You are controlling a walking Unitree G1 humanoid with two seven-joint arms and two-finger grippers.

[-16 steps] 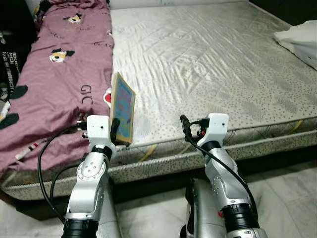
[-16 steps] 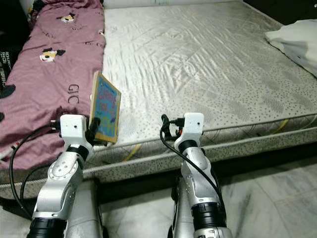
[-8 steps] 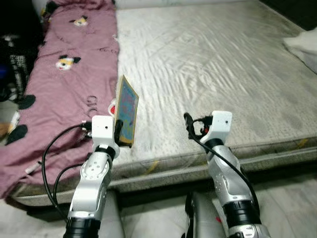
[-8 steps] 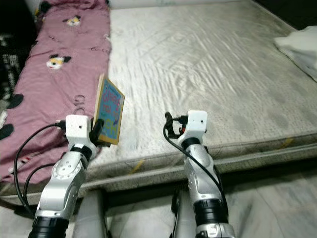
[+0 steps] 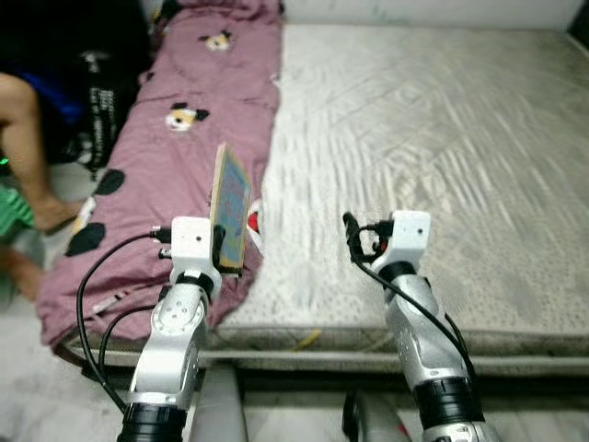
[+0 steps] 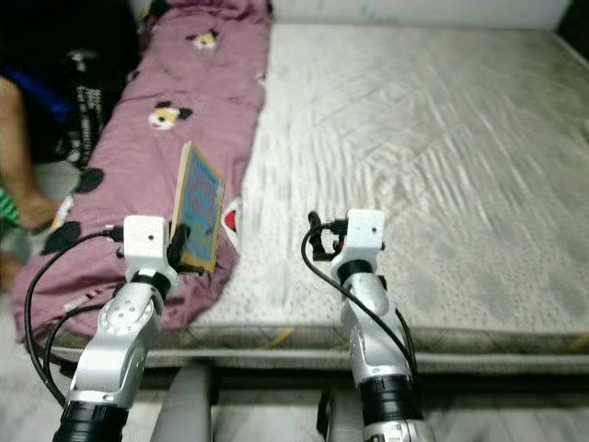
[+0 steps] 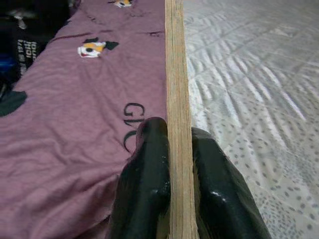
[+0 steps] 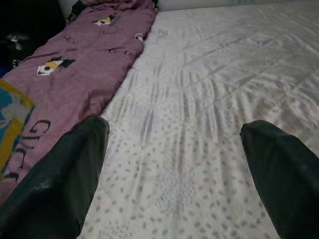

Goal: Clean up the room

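Now the robot stands at the foot of a bed and looks down on it. Its left gripper (image 7: 172,164) is raised in front of it and holds a thin book (image 5: 229,204) upright, with the two black fingers (image 7: 147,174) pressed on both sides of the lower edge. The book has a colourful cover in blue and yellow, and in the left wrist view I see its light page edge standing straight between the fingers. The book is held in the air, above the border between a maroon blanket (image 5: 184,157) and the bare mattress (image 5: 442,166).

The blanket is printed with small cartoon figures and black letters, and it lies along the left side of the bed. The mattress is pale grey with small dots, and its surface is wrinkled.

The right gripper (image 8: 174,169) is also raised over the mattress, with its fingers (image 8: 60,184) wide apart and nothing between them.

On the far left, beside the bed, a person's bare leg (image 5: 28,147) is visible near a dark bag (image 5: 97,120).
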